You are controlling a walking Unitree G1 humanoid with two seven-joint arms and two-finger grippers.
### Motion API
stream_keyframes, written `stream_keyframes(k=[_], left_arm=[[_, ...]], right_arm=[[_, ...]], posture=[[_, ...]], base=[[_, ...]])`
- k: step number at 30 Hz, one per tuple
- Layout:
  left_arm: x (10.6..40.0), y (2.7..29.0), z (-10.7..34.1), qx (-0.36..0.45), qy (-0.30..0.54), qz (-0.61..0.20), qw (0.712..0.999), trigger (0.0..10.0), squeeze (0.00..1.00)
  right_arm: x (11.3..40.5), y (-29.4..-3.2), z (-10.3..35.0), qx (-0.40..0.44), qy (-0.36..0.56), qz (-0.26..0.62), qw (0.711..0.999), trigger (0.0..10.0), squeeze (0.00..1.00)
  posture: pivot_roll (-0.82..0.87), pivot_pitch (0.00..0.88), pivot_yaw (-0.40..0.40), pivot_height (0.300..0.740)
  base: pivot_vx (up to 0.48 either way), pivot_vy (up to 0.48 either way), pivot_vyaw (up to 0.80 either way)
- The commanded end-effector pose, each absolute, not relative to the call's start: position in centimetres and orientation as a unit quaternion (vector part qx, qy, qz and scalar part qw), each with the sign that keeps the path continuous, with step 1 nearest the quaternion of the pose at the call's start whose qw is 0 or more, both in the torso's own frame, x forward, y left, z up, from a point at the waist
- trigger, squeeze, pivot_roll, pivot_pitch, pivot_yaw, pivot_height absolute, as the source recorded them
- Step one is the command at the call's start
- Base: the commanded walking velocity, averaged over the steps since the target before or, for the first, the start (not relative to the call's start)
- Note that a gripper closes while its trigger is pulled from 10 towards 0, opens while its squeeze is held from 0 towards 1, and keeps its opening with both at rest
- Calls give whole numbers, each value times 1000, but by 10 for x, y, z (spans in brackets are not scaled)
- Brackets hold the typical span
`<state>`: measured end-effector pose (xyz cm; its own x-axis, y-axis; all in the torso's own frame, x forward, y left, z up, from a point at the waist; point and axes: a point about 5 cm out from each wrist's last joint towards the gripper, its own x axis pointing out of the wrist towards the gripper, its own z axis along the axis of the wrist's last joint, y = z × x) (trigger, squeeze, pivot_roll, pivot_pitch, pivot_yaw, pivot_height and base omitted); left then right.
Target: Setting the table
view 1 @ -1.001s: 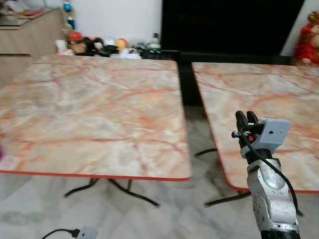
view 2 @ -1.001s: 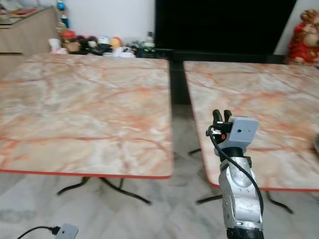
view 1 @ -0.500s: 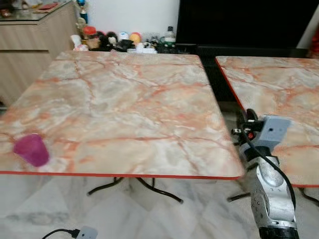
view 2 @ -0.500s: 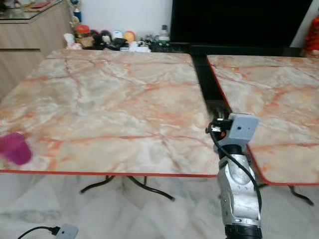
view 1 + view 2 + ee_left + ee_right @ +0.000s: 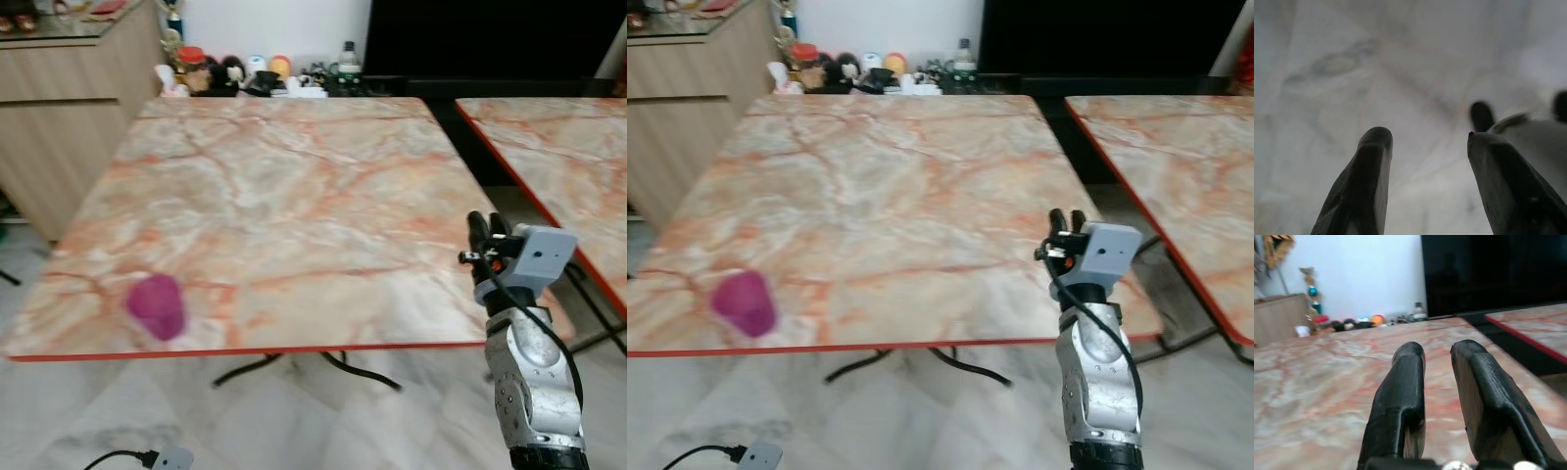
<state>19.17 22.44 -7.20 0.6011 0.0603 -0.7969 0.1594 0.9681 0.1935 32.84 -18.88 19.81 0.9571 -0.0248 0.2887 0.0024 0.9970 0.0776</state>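
Marble-patterned table, red-edged, with a second table beside it. Purple cup near the front edge, well left of the raised right gripper, fingers slightly parted, empty. Left gripper hangs low, fingers spread, probably the nearer arm.

2 marble tables, 1 purple cup, 2 grippers

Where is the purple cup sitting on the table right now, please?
The purple cup stands near the front left corner of the nearer marble table, close to its red edge, far left of the raised right gripper.

marble table, pink cup near front edge
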Motion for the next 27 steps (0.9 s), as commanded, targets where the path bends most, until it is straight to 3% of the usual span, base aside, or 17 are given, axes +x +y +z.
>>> stream_keyframes(k=[1,17,27], left_arm=[[182,220,-78,118,460,-33,879,10000,0],[177,218,-81,116,464,-33,877,10000,0],[177,218,-81,120,462,-38,878,10000,0]], right_arm=[[326,-191,193,38,-140,-9,989,10000,0],[330,-186,202,37,-155,3,987,10000,0],[314,-148,219,31,-188,78,979,10000,0]], posture=[[-42,129,19,740],[-31,107,7,740],[-34,102,9,740]], base=[[0,480,0],[0,480,0],[0,480,0]])
